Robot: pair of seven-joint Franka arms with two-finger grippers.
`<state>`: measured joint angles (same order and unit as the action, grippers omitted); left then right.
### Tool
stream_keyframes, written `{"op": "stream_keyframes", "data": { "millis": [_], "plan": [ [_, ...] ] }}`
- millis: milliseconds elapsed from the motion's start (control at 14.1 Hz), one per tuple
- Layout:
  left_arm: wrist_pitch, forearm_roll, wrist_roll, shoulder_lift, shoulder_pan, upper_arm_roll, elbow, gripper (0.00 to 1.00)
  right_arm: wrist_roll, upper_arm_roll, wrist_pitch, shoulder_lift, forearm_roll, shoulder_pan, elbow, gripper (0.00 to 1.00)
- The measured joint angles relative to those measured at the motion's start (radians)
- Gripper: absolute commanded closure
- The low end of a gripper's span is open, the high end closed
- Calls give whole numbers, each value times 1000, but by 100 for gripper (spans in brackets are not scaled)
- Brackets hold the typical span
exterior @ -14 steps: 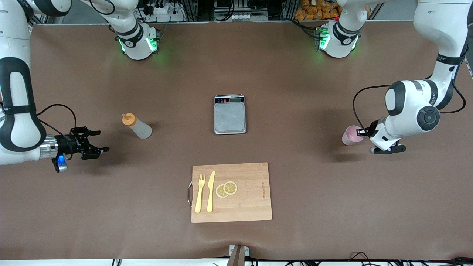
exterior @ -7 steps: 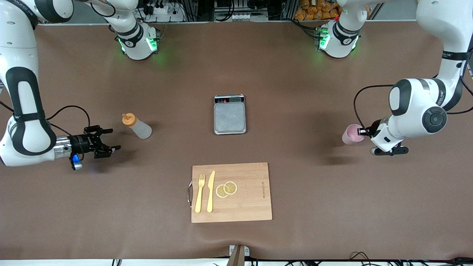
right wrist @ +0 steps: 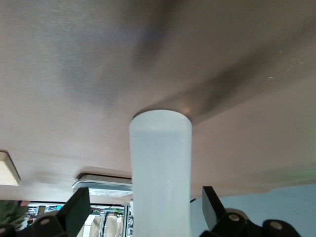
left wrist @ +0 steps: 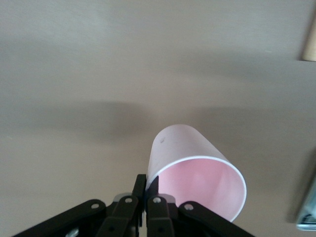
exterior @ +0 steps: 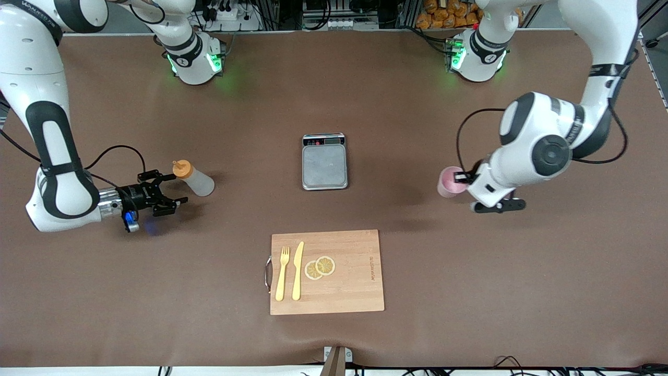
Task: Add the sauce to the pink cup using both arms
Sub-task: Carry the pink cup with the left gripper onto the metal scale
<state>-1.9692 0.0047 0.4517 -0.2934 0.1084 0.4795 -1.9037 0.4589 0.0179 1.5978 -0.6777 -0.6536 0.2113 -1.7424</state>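
The sauce bottle (exterior: 197, 181), whitish with an orange cap, stands on the brown table toward the right arm's end. My right gripper (exterior: 176, 188) is at its side, open. In the right wrist view the sauce bottle (right wrist: 160, 168) rises between the two spread fingers (right wrist: 213, 206), which are not touching it. My left gripper (exterior: 466, 178) is shut on the rim of the pink cup (exterior: 449, 182), over the table between the scale and the left arm's end. In the left wrist view the pink cup (left wrist: 195, 165) is pinched at its rim, one finger (left wrist: 139, 186) outside and one inside.
A small kitchen scale (exterior: 324, 163) sits mid-table. Nearer the front camera lies a wooden cutting board (exterior: 355, 282) with a yellow fork (exterior: 282, 274), a yellow knife (exterior: 298, 270) and two lemon slices (exterior: 320, 267). Both arm bases stand along the table's back edge.
My left gripper has carried the pink cup toward the scale. My right gripper has moved in to the sauce bottle, its fingers still spread.
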Motion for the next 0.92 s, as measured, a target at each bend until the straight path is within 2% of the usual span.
{"op": "stream_keyframes", "data": {
  "millis": [497, 923],
  "plan": [
    [-2, 0, 328, -40, -235, 16, 74, 100, -1, -7, -1, -8, -72, -29, -49, 0],
    [-109, 0, 419, -136, -351, 16, 130, 100, -35, -2, -17, -13, -73, -31, -55, 0]
  ]
}}
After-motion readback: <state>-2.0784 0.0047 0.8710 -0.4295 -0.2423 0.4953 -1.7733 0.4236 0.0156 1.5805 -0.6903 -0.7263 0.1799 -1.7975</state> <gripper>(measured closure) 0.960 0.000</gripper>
